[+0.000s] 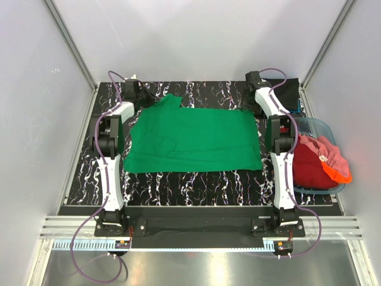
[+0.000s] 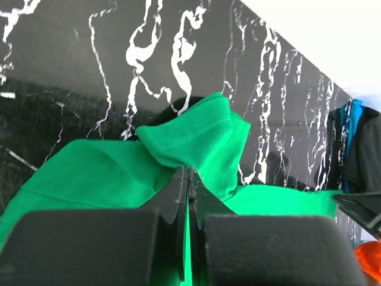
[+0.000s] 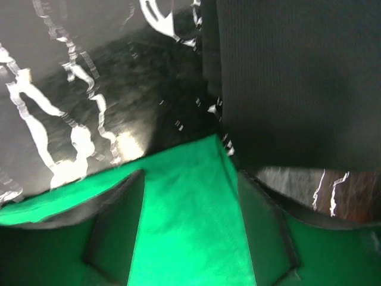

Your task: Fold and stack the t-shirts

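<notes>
A bright green t-shirt (image 1: 193, 140) lies spread flat on the black marbled table (image 1: 196, 182). My left gripper (image 1: 143, 98) is at the shirt's far left corner. In the left wrist view it (image 2: 187, 170) is shut on a bunched fold of the green sleeve (image 2: 196, 134). My right gripper (image 1: 257, 107) is at the shirt's far right corner. In the right wrist view it (image 3: 190, 176) is open, its fingers either side of the green corner (image 3: 190, 196). A black t-shirt (image 1: 287, 92) lies at the back right, and shows in the right wrist view (image 3: 297, 77).
A clear plastic tub (image 1: 324, 128) at the right edge holds a maroon-red shirt (image 1: 306, 167) and an orange one (image 1: 339, 173). A strip of blue cloth (image 2: 355, 116) shows by the black shirt. White walls close in the table on three sides.
</notes>
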You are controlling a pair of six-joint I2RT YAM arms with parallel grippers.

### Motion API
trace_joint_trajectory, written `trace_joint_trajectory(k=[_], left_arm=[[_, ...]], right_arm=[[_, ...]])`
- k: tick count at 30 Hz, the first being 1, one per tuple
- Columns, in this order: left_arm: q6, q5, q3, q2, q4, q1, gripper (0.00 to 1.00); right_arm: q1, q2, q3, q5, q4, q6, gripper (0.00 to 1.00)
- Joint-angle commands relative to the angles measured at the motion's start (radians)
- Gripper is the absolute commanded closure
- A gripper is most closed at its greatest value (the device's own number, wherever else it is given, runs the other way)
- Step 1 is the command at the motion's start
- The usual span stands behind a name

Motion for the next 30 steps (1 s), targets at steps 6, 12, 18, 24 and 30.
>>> trace_joint_trajectory(k=[6, 12, 18, 24, 30], left_arm=[[0.005, 0.02, 0.003, -0.03, 0.079, 0.005, 1.0], [0.001, 0.022, 0.008, -0.032, 0.075, 0.005, 1.0], [0.024, 0.013, 0.031, -0.093, -0.003, 0.003, 1.0], [0.054, -0.001, -0.035, -0.212, -0.016, 0.005, 1.0], [0.074, -0.007, -0.151, -0.349, -0.046, 0.003, 1.0]], right_arm=[[-0.014, 0.076, 0.153, 0.065, -0.07, -0.036, 0.55], [-0.016, 0.082, 0.139, 0.054, -0.07, -0.036, 0.74], [-0.014, 0.04, 0.137, 0.025, -0.081, -0.025, 1.0], [-0.01, -0.062, 0.073, -0.058, -0.082, -0.014, 1.0], [0.02, -0.176, -0.048, -0.072, -0.075, -0.04, 1.0]])
